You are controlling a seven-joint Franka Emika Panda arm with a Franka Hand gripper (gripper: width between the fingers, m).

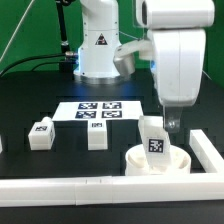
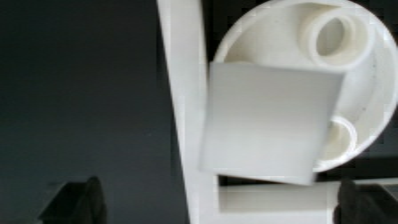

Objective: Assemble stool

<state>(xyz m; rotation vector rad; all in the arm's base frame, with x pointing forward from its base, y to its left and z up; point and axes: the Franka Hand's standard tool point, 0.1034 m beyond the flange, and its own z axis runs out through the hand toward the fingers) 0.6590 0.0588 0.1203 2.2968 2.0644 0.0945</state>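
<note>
one leg [image 1: 154, 140] stands tilted in the seat [image 1: 176, 163]; jaws look open, beside it, gripping nothing. next likely: close, straighten, twist it home.

No words readable; only square tags [image 1: 85, 106] on marker board [image 1: 99, 110] and legs [image 1: 40, 140].

Black table [image 1: 30, 100] carries seat [image 1: 138, 164], two legs [image 1: 41, 133] [image 1: 97, 136] (tagged), marker board [image 1: 100, 110], rail [image 1: 60, 188].

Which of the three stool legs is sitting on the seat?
The leg at the exterior view's right, resting on the round seat beside the gripper; the other two legs lie on the table.
</note>
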